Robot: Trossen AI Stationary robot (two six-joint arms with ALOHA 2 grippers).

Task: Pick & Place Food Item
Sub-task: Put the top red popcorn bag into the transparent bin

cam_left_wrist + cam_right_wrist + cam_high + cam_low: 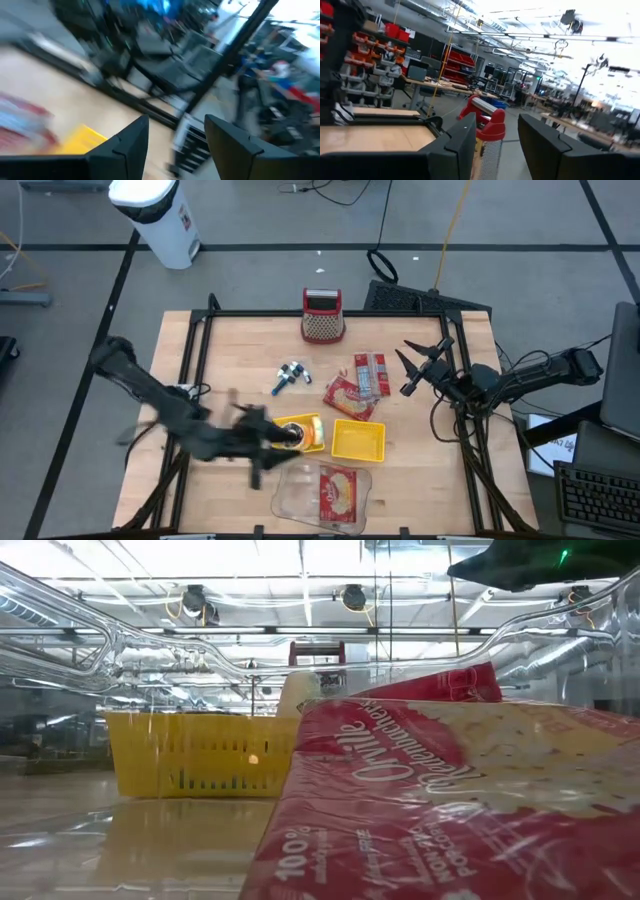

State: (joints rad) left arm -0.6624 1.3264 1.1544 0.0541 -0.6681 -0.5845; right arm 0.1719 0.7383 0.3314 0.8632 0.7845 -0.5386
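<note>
fingers: left gripper (262, 442) parted, empty, high by yellow tray (358, 440) | right gripper (422, 366) spread, empty, at table's right edge | popcorn packet (338, 493) in clear container (290, 498), near edge

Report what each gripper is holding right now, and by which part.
Nothing is held. The left gripper is open with empty space between its fingers, near the yellow tray. The right gripper is open and empty too, above the table's right edge.
</note>
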